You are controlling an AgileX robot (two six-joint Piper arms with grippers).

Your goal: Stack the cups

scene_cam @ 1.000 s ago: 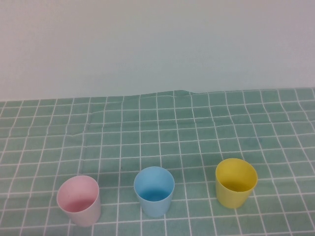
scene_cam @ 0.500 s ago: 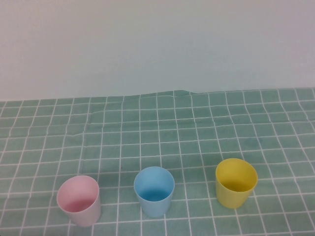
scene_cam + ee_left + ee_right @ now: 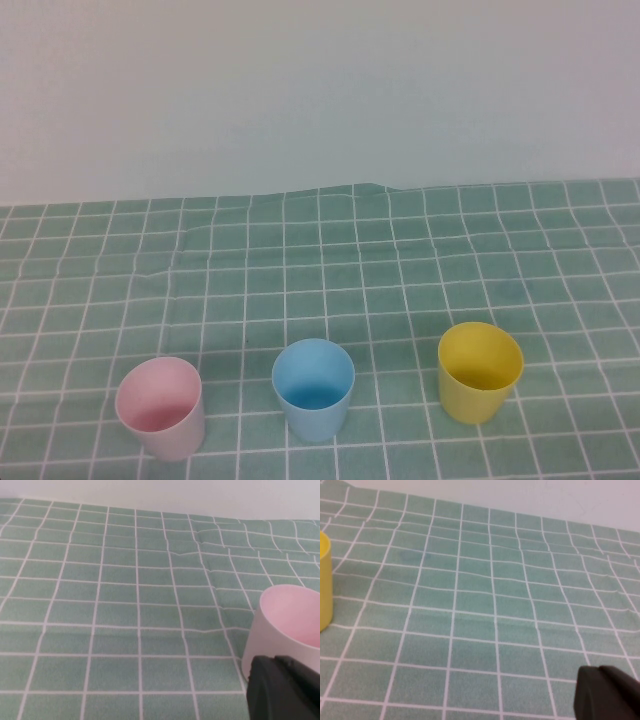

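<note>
Three cups stand upright in a row near the front of the table in the high view: a pale pink cup (image 3: 160, 406) on the left, a light blue cup (image 3: 313, 388) in the middle, a yellow cup (image 3: 479, 371) on the right. Neither arm shows in the high view. In the left wrist view the pink cup (image 3: 287, 625) stands close behind the dark tip of my left gripper (image 3: 282, 687). In the right wrist view the yellow cup (image 3: 324, 582) is at the frame edge, far from the dark tip of my right gripper (image 3: 607, 692).
A green cloth with a white grid (image 3: 380, 270) covers the table, with creases toward the back. A plain pale wall (image 3: 320, 90) stands behind it.
</note>
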